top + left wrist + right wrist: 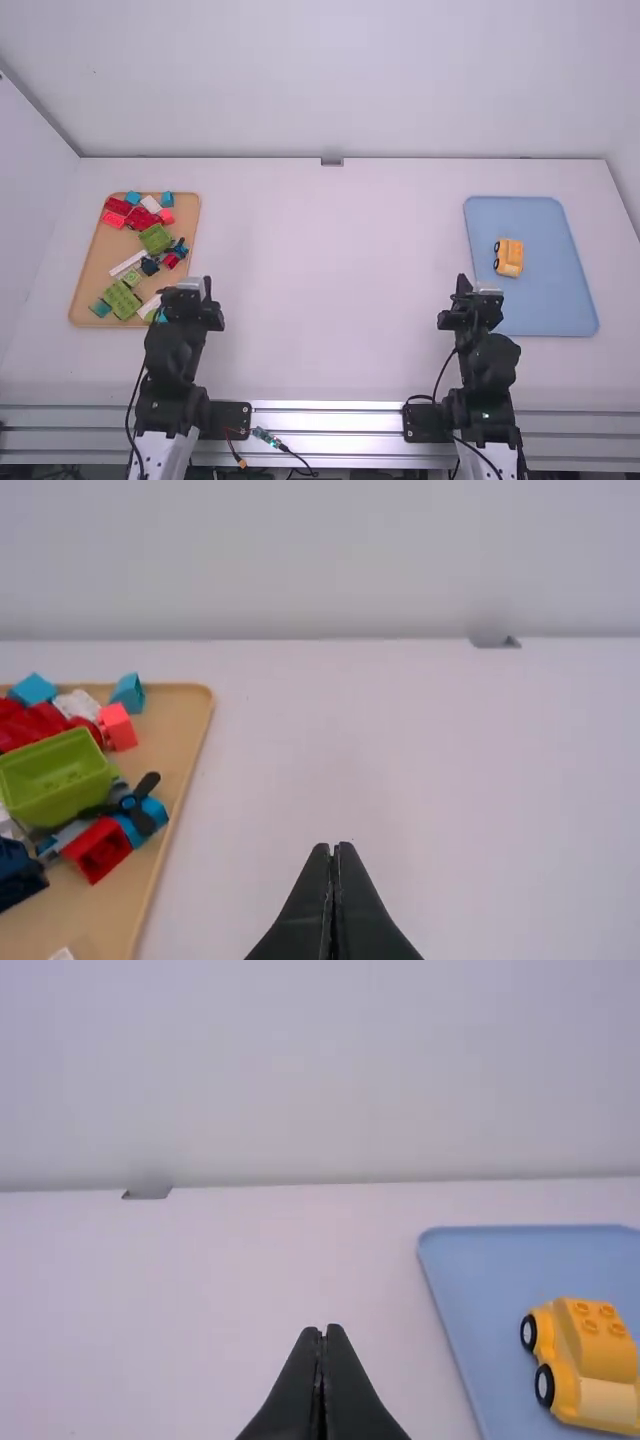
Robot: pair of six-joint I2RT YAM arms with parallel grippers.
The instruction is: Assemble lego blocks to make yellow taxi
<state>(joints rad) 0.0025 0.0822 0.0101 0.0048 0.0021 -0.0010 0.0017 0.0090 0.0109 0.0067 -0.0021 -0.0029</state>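
From where I stood, the yellow taxi (509, 258) looked finished on the blue tray (548, 312), nothing left to add, left fingers (300, 915) and right fingers (290, 1395) clenched empty.

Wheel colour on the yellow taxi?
Wheels are black with pale centres; best seen in right wrist view.

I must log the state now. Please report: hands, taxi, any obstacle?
Left hand and right hand shut, empty. Yellow taxi assembled, on blue tray. Loose blocks on tan tray, away from taxi.
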